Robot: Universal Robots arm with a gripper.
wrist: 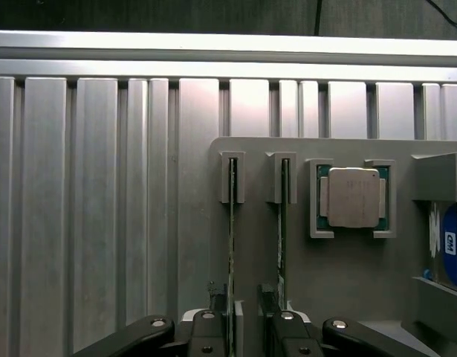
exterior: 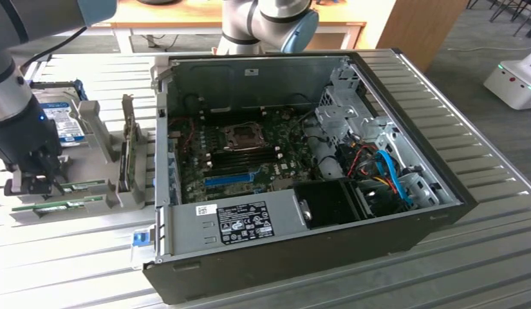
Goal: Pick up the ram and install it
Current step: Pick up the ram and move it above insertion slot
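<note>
So the black two-finger gripper is only partly open and has nothing in it. It hangs low over the flat grey plastic parts holder on the ribbed aluminium table.

The ram, a long thin green circuit-board stick, stands on edge in a holder slot and runs straight out from the fingertips. A second green stick stands parallel just beside it, its near end at the other finger. Honestly can't tell which one the jaws are lined up on, or if they touch either.

Past the second stick, further from the hand, a square silver processor chip sits in its own pocket. Beyond that is a silver hard drive with a blue label. The open black computer case lies well away from the hand, toward the exterior view's right.
</note>
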